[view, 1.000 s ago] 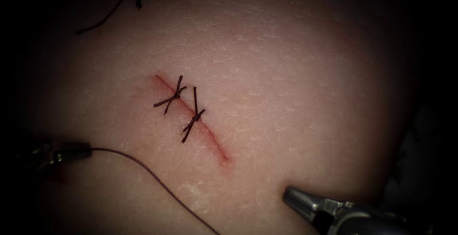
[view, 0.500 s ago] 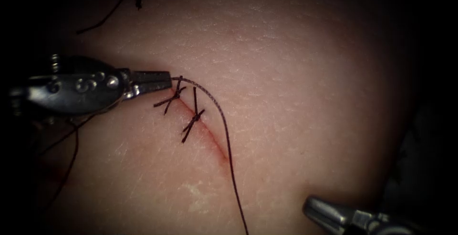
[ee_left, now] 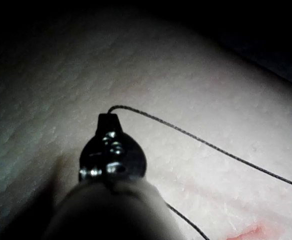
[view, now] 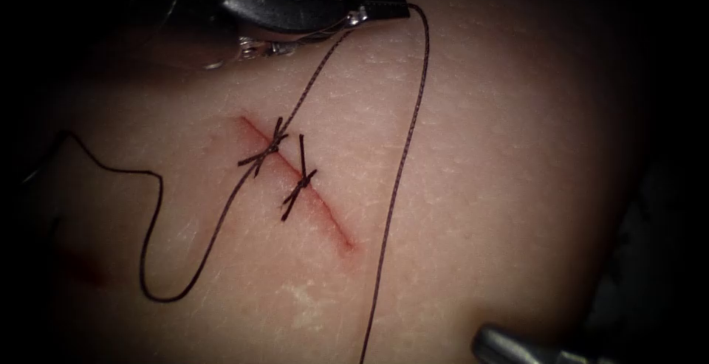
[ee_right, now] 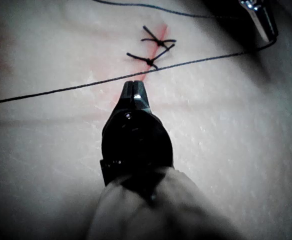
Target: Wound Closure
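Two knots (view: 288, 165) sit on cut (view: 325, 220). My left end effector (view: 395, 8) clamps thread (view: 402, 165) above; right end effector (view: 509, 345) closed, empty. Risk: thread snagging knots, needle location unknown.

- Endoscope view: dim overall. Light falls as a broad pool on the tissue (view: 458, 150), brightest from centre toward 1 o'clock.
- Heavy dark vignette rings the frame; the margins from 7 to 11 o'clock and at 3 to 5 o'clock drop to near black.
- Left tool (view: 391, 4), at 12 o'clock, reads as a dark mass with small glints on its metal; it throws a soft shadow on the tissue beneath.
- Thread (view: 402, 165) stands crisp against the lit surface.
- Left wrist view: dim, with the far tissue falling into darkness; near shaft out of focus.
- Right wrist view: brightly lit and pale; near shaft blurred.
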Motion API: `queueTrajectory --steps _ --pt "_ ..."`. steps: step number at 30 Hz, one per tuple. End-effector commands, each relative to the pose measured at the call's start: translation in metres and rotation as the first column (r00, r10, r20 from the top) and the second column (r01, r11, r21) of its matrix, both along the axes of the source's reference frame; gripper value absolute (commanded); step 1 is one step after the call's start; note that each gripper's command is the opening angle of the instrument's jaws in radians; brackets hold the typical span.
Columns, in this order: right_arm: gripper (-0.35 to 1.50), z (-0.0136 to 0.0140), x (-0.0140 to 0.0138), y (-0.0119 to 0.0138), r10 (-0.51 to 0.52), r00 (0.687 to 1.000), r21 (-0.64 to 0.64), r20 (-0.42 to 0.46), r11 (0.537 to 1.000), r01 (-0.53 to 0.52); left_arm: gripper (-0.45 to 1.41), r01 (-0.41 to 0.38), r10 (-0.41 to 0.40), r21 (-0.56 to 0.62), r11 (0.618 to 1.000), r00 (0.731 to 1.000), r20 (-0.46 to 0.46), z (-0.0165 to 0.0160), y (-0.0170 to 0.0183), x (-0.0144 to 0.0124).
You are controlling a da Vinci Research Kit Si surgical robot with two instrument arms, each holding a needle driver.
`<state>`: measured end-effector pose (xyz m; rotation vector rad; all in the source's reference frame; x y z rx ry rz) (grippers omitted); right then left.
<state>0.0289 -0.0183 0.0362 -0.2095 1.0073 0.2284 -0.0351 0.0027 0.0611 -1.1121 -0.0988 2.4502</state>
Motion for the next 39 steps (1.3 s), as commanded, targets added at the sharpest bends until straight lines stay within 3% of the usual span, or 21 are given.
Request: queueTrajectory --steps 1,11,19,27,32,39 --pt "-0.35 0.0012 0.0013 -0.0007 -0.007 1.000 0.002 0.006 1.000 0.007 -0.45 -0.001 0.001 -0.010 1.000 1.000 0.005 0.0012 0.0008 -0.0012" --pt "-0.35 0.0027 0.0039 -0.0030 -0.047 0.999 -0.001 0.022 0.999 0.047 -0.45 0.035 -0.033 -0.080 0.996 0.999 0.035 0.0034 0.0081 -0.0061" --pt "-0.35 0.0036 0.0041 -0.0043 -0.059 0.998 -0.012 0.027 0.998 0.059 -0.45 0.074 -0.071 -0.118 0.990 0.997 0.030 0.0053 0.0132 -0.0101" --pt "-0.35 0.0040 0.0050 -0.0052 -0.062 0.998 -0.002 0.023 0.998 0.062 -0.45 0.078 -0.073 -0.147 0.986 0.997 0.037 0.0067 0.0164 -0.0155" --pt "-0.35 0.0043 0.0060 -0.0059 -0.071 0.997 0.001 0.019 0.998 0.071 -0.45 0.079 -0.073 -0.145 0.986 0.996 0.045 0.0070 0.0183 -0.0203" --pt "-0.35 0.0044 0.0061 -0.0064 -0.074 0.997 0.004 0.015 0.997 0.074 -0.45 0.051 -0.043 -0.143 0.988 0.997 0.062 0.0064 0.0192 -0.0246"
